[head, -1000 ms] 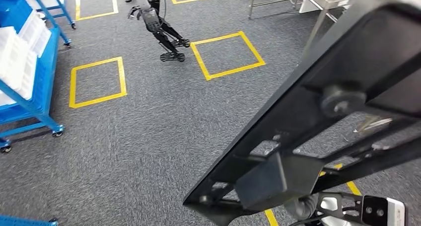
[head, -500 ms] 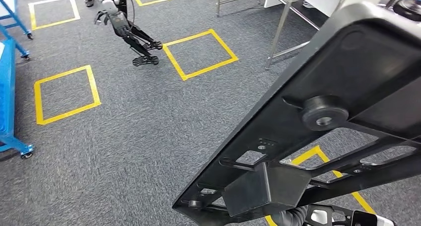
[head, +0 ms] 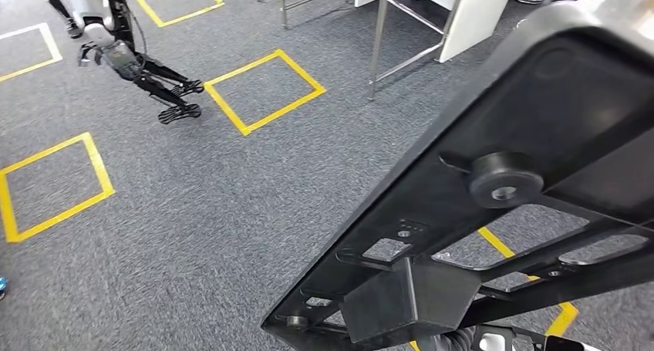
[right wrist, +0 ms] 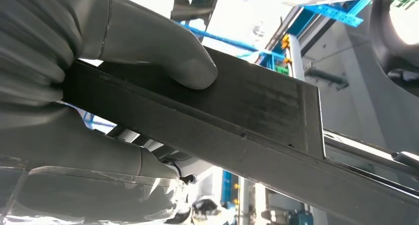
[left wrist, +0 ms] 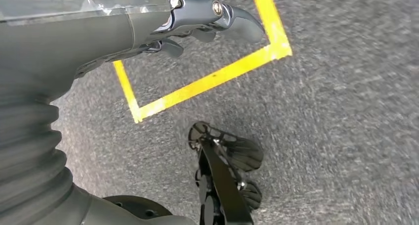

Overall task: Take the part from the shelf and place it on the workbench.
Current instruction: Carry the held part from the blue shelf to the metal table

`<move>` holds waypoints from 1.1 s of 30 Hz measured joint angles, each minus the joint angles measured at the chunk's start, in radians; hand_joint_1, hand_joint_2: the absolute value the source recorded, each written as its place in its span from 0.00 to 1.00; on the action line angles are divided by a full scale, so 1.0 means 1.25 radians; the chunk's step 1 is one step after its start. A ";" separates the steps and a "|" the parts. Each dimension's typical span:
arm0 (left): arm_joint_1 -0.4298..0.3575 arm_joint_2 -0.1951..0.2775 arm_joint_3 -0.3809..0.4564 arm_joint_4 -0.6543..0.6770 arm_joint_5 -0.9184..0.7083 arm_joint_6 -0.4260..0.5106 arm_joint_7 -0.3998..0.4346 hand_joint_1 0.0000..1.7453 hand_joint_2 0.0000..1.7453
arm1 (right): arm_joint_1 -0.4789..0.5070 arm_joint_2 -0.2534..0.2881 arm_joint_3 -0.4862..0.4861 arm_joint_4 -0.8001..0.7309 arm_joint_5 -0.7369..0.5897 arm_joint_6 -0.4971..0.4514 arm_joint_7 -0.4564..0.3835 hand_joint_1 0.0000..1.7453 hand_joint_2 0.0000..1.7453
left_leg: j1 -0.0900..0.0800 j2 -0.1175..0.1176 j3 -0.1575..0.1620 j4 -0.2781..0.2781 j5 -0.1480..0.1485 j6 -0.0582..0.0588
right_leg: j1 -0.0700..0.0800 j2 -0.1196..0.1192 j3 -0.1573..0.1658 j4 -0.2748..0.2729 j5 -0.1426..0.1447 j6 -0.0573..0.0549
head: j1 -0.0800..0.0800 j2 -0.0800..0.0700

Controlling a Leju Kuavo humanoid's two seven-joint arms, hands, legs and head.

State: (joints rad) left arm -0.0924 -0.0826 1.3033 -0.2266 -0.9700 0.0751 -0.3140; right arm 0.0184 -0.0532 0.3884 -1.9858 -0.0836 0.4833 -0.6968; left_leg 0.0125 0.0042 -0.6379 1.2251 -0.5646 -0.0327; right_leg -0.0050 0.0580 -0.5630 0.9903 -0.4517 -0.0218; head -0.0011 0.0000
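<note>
The part [head: 493, 119] is a large black flat frame with ribs, cut-outs and a round boss. It slants across the lower right of the head view, above the grey carpet. In the right wrist view my right hand [right wrist: 74, 42] grips the edge of the part [right wrist: 257, 106], with the thick grey thumb [right wrist: 163, 52] pressed on its flat face. My left hand [left wrist: 207, 17] hangs over the floor with its dark fingers loosely spread and nothing in it. A steel-legged table [head: 377, 42] stands at the back, centre right.
Another humanoid robot [head: 116, 50] stands at the back left, one foot by a yellow taped square [head: 262, 89]. A white panel [head: 478, 11] leans by the steel table. More yellow tape [left wrist: 212, 79] marks the grey carpet under my left hand.
The camera has turned: the blue shelf cart has left the picture, the other robot and the floor squares have shifted left, and the steel table has come further into view. The part stays in my right hand.
</note>
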 joint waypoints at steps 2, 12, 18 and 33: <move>-0.001 0.000 0.000 0.000 0.000 -0.003 -0.001 0.00 1.00 | 0.002 0.003 0.000 -0.005 0.002 0.002 0.000 1.00 1.00 | 0.004 -0.028 0.046 -0.110 0.052 0.001 | 0.000 0.019 -0.003 0.009 -0.004 0.006 | -0.001 0.000; 0.002 -0.003 -0.003 0.001 -0.002 -0.014 0.004 0.00 1.00 | 0.013 0.009 0.007 -0.018 0.009 -0.006 0.000 1.00 1.00 | -0.001 0.007 0.071 -0.180 0.071 0.040 | -0.004 -0.037 -0.108 0.208 -0.102 0.040 | 0.010 0.000; -0.002 -0.005 -0.006 0.001 -0.006 -0.019 0.007 0.00 1.00 | 0.014 0.009 0.005 -0.018 0.005 -0.004 0.000 1.00 1.00 | -0.011 0.057 0.077 -0.180 0.065 0.036 | 0.008 -0.085 -0.019 0.047 -0.020 0.019 | 0.009 0.000; -0.002 -0.003 -0.007 0.001 -0.009 -0.015 0.019 0.00 1.00 | -0.026 0.010 0.000 -0.005 -0.013 -0.010 0.000 1.00 1.00 | 0.007 -0.029 0.051 -0.126 0.056 0.000 | -0.001 0.020 -0.001 0.013 -0.009 0.006 | 0.002 0.000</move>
State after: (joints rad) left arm -0.0955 -0.0859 1.2943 -0.2251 -0.9818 0.0560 -0.2901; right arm -0.0143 -0.0411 0.3879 -1.9922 -0.0995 0.4705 -0.6965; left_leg 0.0211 -0.0322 -0.5744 1.0673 -0.4950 -0.0331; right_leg -0.0065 0.0834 -0.5639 1.0067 -0.4633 -0.0137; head 0.0010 0.0000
